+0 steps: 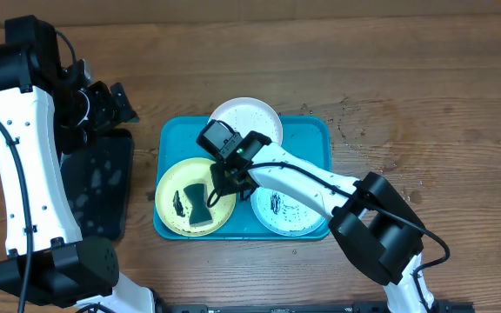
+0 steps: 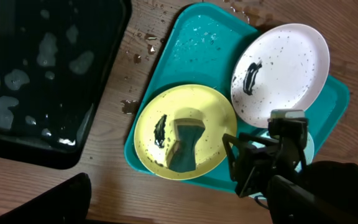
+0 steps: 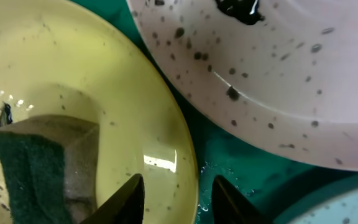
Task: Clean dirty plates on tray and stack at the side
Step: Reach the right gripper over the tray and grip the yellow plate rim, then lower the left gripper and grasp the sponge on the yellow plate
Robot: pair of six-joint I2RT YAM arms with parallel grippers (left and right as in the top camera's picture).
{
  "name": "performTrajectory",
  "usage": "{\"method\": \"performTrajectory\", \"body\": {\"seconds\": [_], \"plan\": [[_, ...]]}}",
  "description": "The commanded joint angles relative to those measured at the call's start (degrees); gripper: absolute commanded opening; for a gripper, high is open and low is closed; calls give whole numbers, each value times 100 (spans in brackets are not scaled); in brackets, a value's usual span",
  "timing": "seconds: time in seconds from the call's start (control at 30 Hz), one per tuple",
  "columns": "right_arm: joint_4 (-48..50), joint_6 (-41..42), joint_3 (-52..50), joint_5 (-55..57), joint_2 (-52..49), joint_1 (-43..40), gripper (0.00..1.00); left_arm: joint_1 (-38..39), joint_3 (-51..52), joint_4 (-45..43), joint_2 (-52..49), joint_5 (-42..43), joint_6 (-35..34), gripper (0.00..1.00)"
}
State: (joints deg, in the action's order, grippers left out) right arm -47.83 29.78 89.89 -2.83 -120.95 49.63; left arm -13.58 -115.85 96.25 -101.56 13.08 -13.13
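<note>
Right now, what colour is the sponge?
Sponge: dark green face, tan body; best in right wrist view.

Glossy wet plastic tray (image 1: 310, 143), smooth shiny plates (image 1: 252, 116), coarse fibrous sponge (image 1: 200, 205), matt grained wooden table (image 1: 407, 78).

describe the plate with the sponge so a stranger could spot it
Find the turquoise tray mid-table. At its end nearest the black tray lies the yellow plate. Its neighbours are white and mint, and it alone carries a dark sponge.
</note>
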Motion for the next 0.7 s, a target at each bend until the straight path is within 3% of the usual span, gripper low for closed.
{"method": "performTrajectory", "body": {"seconds": [0.0, 0.07, 0.2, 0.53, 0.67], "plan": [[138, -24, -247, -92, -7, 13, 37, 11, 22, 22, 149, 48, 9, 90], [177, -26, -310, -92, -7, 13, 37, 11, 22, 42, 149, 48, 9, 89], [138, -79, -326, -94, -7, -11, 35, 13, 42, 48, 149, 57, 7, 74], [-28, -136, -326, -138, -4, -85, 22, 494, 1104, -168, 149, 195, 162, 74], [-35, -127, -326, -216, -4, -138, 8, 789, 1862, -549, 149, 201, 155, 73]]}}
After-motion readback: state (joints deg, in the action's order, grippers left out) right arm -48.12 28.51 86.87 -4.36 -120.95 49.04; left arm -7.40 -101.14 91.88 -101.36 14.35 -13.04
